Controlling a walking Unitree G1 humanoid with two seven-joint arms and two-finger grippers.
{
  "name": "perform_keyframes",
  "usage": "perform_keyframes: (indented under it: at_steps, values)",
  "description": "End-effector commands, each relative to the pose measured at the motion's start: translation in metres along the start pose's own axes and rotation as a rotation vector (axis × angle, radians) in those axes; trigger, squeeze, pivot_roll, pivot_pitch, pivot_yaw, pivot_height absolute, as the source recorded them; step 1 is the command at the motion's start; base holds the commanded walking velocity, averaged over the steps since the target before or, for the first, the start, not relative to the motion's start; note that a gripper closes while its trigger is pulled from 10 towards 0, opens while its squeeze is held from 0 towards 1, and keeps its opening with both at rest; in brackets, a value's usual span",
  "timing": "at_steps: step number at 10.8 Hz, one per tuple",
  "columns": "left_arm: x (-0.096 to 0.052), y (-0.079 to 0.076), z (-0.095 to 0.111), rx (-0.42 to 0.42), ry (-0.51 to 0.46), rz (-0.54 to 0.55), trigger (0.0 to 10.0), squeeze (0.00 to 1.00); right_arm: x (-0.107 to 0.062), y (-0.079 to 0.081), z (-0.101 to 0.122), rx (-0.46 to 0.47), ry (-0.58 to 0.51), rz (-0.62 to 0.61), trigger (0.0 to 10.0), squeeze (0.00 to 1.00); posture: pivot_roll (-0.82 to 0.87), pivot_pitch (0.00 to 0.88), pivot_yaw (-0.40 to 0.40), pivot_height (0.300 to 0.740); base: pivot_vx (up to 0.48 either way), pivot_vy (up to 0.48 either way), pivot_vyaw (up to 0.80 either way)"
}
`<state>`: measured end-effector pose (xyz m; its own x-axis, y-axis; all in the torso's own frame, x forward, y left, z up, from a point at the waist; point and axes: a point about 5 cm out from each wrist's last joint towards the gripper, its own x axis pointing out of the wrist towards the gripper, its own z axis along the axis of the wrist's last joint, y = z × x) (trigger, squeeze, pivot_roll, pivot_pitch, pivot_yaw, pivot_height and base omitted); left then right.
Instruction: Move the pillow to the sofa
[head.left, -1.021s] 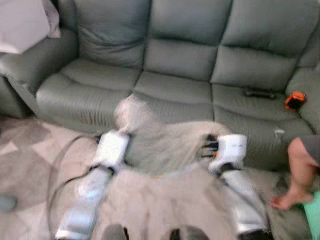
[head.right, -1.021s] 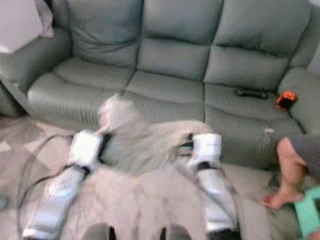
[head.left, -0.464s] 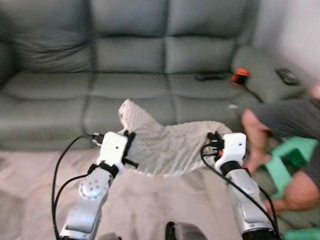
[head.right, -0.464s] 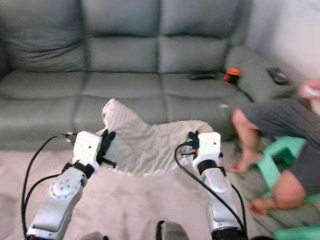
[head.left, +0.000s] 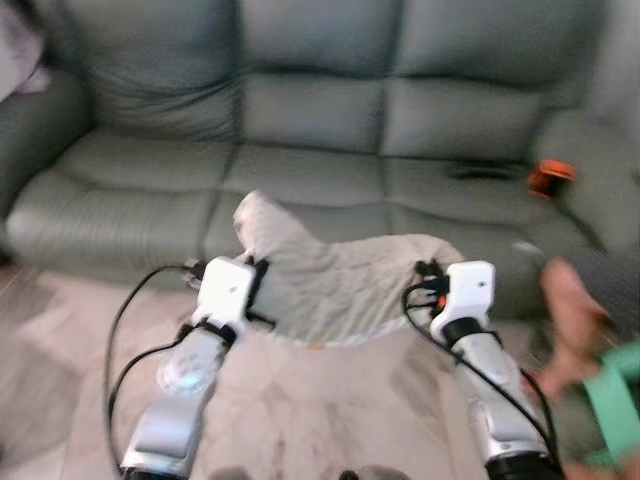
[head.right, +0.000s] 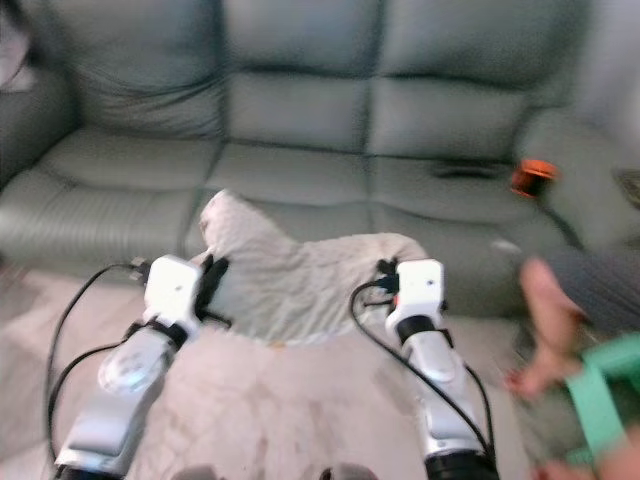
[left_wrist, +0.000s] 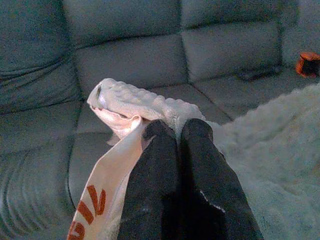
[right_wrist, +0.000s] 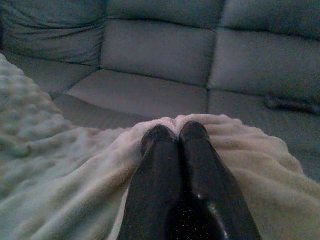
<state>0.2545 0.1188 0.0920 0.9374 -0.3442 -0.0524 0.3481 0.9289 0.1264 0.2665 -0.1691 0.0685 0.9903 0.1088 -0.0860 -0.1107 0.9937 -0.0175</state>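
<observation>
Left gripper (left_wrist: 176, 131) jaws pressed together, pinching pillow (head.left: 335, 283) corner; right gripper (right_wrist: 175, 134) likewise, pillow hanging before sofa (head.left: 330, 110).

Cream bumpy-textured pillow (head.left: 345, 285), grey-green sofa (head.left: 330, 120), orange-lettered tag (left_wrist: 92, 205).

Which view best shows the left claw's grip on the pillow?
Left wrist view: the left claw has both fingers shut on the pillow edge, sharp and close. The eye views are blurred; they show the pillow slung between both arms, before the sofa.
</observation>
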Motion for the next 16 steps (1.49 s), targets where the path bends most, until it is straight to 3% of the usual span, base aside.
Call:
perform_keyframes:
  at_steps: [1, 11, 16]
  values:
    - [-0.0008, 0.0042, 0.001, 0.014, -0.002, 0.007, 10.0, 0.0, 0.0024, 0.0028, 0.0036, 0.003, -0.017, 0.003, 10.0, 0.0, 0.02, 0.062, -0.052, 0.74, 0.45, 0.0, 0.0]
    - [0.0049, 0.0038, 0.0028, 0.02, -0.011, -0.002, 10.0, 0.0, 0.001, 0.0053, 0.0035, -0.009, -0.014, 0.006, 10.0, 0.0, 0.0, 0.067, -0.048, 0.74, 0.437, 0.0, 0.0]
    - [0.0068, 0.0029, 0.001, 0.011, 0.004, -0.006, 10.0, 0.0, 0.0009, 0.0064, 0.0022, -0.008, -0.009, 0.008, 10.0, 0.0, 0.01, 0.063, -0.045, 0.74, 0.216, 0.364, 0.0]
